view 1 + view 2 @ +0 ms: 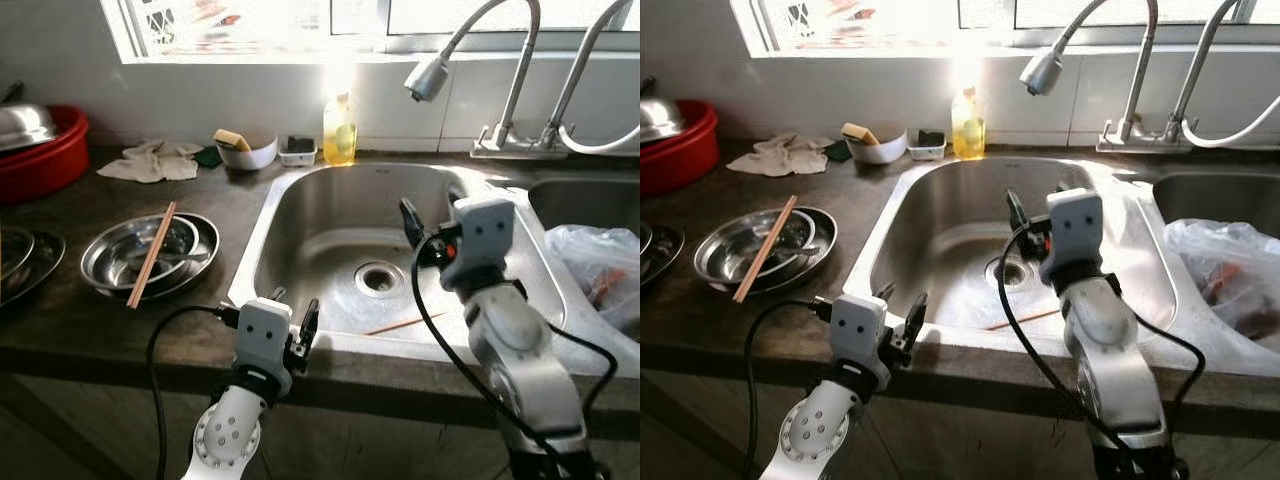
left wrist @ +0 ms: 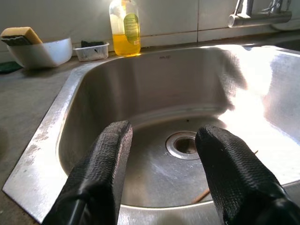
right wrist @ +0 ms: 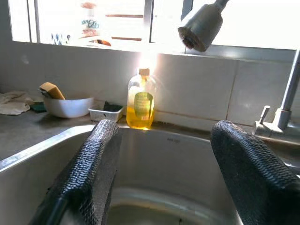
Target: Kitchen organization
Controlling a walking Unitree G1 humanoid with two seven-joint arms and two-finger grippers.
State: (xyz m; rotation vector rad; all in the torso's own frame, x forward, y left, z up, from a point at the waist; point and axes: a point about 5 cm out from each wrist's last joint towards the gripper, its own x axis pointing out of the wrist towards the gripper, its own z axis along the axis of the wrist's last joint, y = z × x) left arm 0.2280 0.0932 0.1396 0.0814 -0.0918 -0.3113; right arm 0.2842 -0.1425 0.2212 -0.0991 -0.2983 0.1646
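A steel sink (image 1: 262,215) is set in the dark counter in front of me. One wooden chopstick (image 1: 405,325) lies on the sink floor near the drain (image 1: 380,278). A pair of chopsticks (image 1: 152,255) rests across stacked steel bowls (image 1: 110,262) on the counter to the left. My left gripper (image 1: 293,310) is open at the sink's near rim with nothing between its fingers (image 2: 101,173). Over the basin, my right gripper (image 1: 432,212) is open and faces the back wall, fingers (image 3: 89,173) wide apart.
At the back stand a yellow soap bottle (image 1: 340,130), a white bowl (image 1: 248,153) with a sponge and a small tray (image 1: 298,152). A faucet head (image 1: 428,78) hangs over the sink. A cloth (image 1: 152,163), a red basin (image 1: 45,160) and, at right, a plastic bag (image 1: 600,265).
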